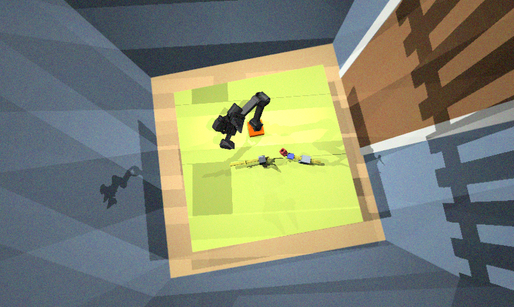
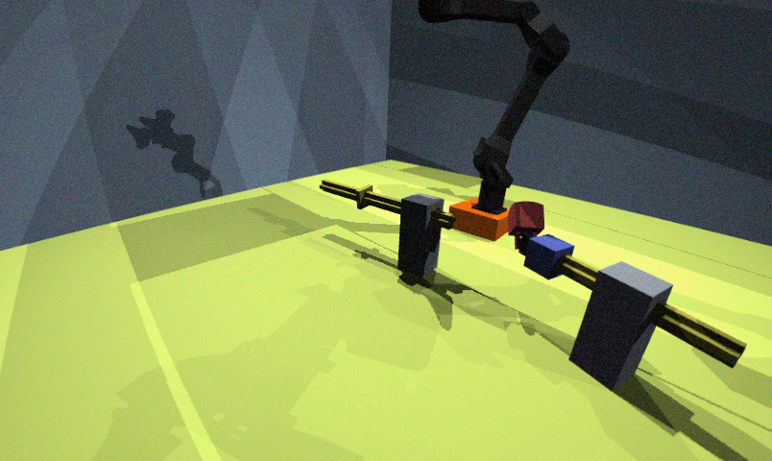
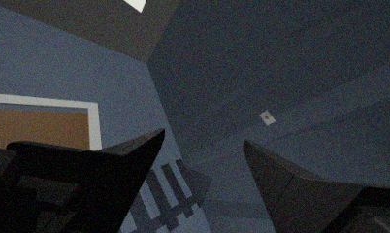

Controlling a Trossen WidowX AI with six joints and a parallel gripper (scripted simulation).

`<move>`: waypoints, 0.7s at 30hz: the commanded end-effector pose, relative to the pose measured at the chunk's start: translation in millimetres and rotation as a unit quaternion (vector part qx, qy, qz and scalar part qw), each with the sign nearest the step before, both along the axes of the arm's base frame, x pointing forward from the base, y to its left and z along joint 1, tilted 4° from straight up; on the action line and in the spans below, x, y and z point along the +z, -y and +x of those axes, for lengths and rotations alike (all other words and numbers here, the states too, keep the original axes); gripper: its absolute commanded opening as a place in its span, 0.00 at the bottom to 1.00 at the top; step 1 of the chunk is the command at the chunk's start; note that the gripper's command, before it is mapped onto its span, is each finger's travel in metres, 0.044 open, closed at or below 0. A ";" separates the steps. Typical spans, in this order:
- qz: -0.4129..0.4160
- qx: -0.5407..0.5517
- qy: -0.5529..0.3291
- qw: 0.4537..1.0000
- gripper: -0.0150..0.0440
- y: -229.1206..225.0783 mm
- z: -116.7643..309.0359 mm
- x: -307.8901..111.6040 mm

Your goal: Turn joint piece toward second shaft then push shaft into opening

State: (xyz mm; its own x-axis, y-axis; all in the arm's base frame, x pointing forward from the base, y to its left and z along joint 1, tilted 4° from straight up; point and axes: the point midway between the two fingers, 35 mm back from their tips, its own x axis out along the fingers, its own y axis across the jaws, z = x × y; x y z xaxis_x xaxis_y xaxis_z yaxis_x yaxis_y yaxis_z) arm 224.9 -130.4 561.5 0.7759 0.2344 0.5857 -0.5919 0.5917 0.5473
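Note:
My gripper (image 3: 204,138) is open with nothing between the fingers. It is raised, well away from both shafts; in the exterior view it is out of the picture. The red joint piece (image 1: 282,151) (image 2: 527,219) is joined by dark hinge parts to a blue cube (image 1: 290,156) (image 2: 548,254) on the first shaft (image 2: 700,334). That shaft passes through a grey block (image 1: 305,159) (image 2: 618,326). The red piece is tilted away from the second shaft's line. The yellow second shaft (image 1: 238,164) (image 2: 385,202), with a collar, runs through the other block (image 1: 262,159) (image 2: 420,239). A gap separates its inner end from the red piece.
The orange arm base (image 1: 256,132) (image 2: 476,221) stands behind the two blocks in the exterior view. The arm's links bend high above the green table top (image 1: 290,190) (image 2: 207,320). The wrist view shows only walls, a brown panel and shadows beyond the fingers.

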 end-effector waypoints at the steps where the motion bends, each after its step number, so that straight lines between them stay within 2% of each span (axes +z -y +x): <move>1: 0.000 0.000 0.000 1.000 0.98 0.0 0.0 0.0; 2: 0.000 0.000 0.000 1.000 1.00 0.0 0.0 0.0; 21: 0.092 0.030 -0.036 0.995 1.00 -4.2 51.0 -14.9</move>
